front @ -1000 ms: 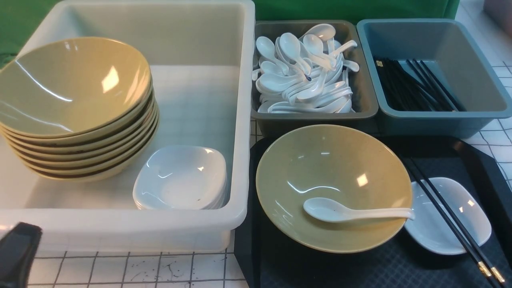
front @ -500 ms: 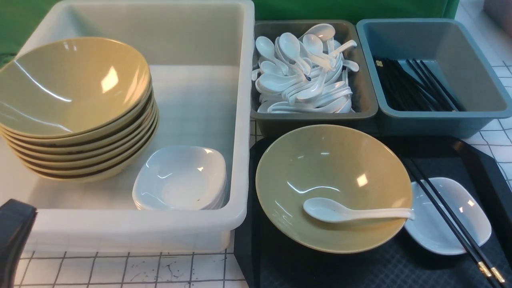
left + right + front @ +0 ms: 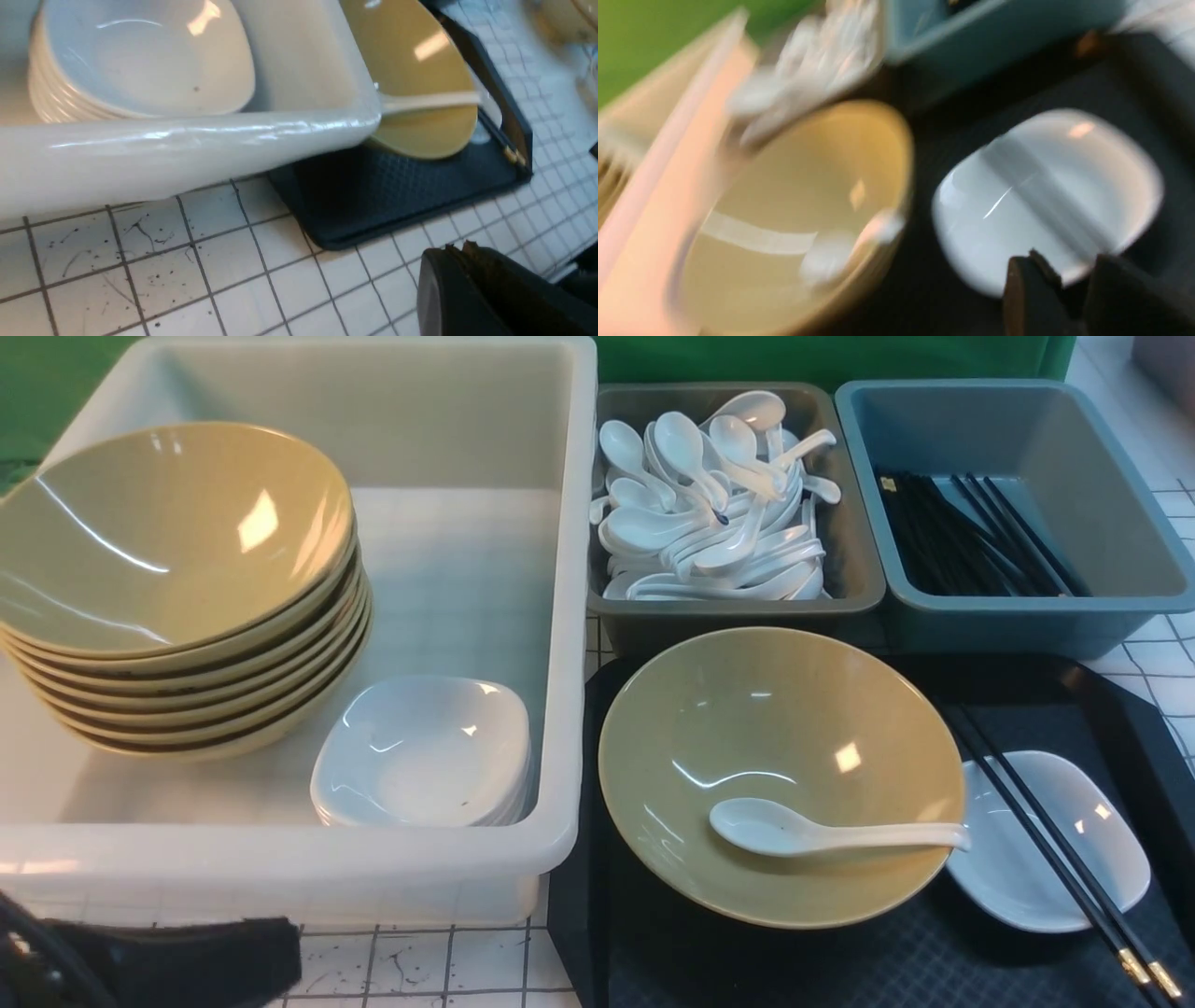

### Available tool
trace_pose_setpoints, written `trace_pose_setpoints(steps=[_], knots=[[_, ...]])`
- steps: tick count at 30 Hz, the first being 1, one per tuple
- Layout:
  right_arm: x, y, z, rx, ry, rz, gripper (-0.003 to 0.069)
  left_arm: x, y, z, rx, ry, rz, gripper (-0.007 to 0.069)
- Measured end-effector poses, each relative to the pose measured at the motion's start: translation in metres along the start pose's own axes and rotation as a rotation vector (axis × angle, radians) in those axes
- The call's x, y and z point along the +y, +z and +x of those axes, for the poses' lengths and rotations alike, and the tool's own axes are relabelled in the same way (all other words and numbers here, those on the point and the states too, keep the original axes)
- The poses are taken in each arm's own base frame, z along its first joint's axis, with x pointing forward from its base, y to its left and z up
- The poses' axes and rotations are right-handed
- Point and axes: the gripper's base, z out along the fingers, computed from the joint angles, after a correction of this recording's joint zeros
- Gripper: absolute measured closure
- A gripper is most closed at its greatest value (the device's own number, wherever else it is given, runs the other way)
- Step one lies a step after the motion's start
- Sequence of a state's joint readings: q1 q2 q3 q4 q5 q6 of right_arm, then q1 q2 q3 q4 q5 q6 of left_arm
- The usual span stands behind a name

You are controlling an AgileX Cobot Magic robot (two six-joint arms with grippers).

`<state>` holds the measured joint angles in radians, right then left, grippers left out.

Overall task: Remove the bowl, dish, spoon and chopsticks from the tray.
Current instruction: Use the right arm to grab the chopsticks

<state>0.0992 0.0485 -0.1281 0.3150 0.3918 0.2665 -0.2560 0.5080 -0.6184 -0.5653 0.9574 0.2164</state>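
The olive-yellow bowl [image 3: 780,747] sits on the left part of the black tray [image 3: 934,961]. The white spoon [image 3: 822,835] lies in it with its handle over the right rim. To the bowl's right is the small white dish [image 3: 1092,859], with the black chopsticks [image 3: 1027,812] laid across it. My left gripper [image 3: 460,247] is shut and empty, well above the tiled table in front of the white tub [image 3: 187,144]; its dark body [image 3: 271,957] shows at the front view's bottom left. My right gripper [image 3: 1078,270] hovers short of the dish, jaws narrowly open, holding nothing.
The white tub [image 3: 299,868] holds a stack of olive bowls [image 3: 177,588] and a stack of white dishes [image 3: 420,751]. Behind the tray, a grey bin [image 3: 738,607] holds several spoons and a blue bin [image 3: 1018,616] holds black chopsticks. The right wrist view is blurred.
My left gripper has swung from the left edge toward the right, along the table in front of the tub. The tableware on the tray has not moved.
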Motion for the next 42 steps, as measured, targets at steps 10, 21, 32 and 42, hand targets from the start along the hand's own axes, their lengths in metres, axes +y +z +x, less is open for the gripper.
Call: trace_pose_setpoints(steps=[10,21,32,42], knots=[[0.076,0.009,-0.074,0.667,-0.482,-0.014,0.0550,-0.017,0.008,-0.038,0.138,0.245,0.038,0.0626],[0.080,0.114,-0.095,1.008,-0.710,0.120,0.0549,-0.037,0.002,-0.062,0.100,0.354,0.115,0.0626],[0.015,0.175,-0.105,1.026,-0.590,0.240,0.0390,-0.045,0.001,-0.064,0.075,0.320,0.194,0.0626],[-0.010,0.218,-0.082,1.065,-0.570,0.246,0.0128,-0.047,0.000,-0.064,0.066,0.351,0.214,0.0626]])
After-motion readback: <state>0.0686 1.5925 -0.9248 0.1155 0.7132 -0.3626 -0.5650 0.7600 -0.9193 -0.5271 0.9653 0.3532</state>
